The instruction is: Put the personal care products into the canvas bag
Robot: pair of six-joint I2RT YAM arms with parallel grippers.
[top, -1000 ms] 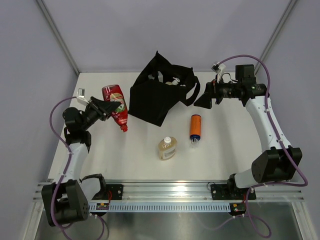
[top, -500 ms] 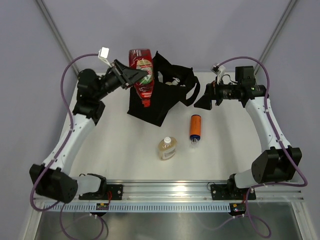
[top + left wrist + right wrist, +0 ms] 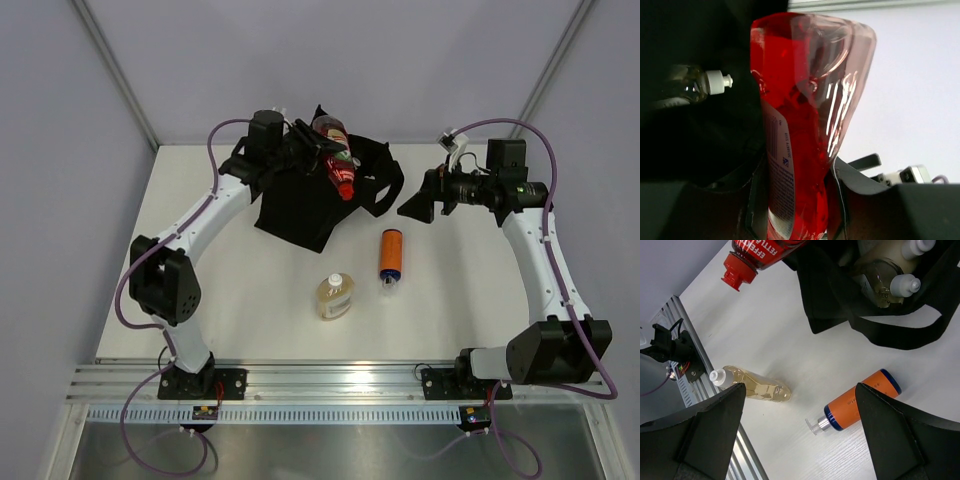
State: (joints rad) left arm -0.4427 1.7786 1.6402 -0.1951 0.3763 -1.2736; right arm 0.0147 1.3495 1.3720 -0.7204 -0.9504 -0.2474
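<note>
Red bottle (image 3: pixel 340 165): translucent, red liquid, red cap, pale label. It is sitting clamped between the jaws of the left pincer (image 3: pixel 322 158), jutting out past the fingertips, tilted with the cap toward the near side.

Black canvas bag (image 3: pixel 298 210): it is sitting directly under the left pincer, mouth open, with one loop handle draping toward the right pincer (image 3: pixel 405 208).

Amber-liquid bottles (image 3: pixel 880 285): white-capped, they are lying inside the bag.

Orange cylinder bottle (image 3: pixel 391 252): it is lying on its side just nearward of the right pincer's spread fingers, clear pump end pointing nearward.

Squat amber bottle (image 3: pixel 334 297): it is standing upright, farther from the right pincer than the orange one, white cap pointing up.
</note>
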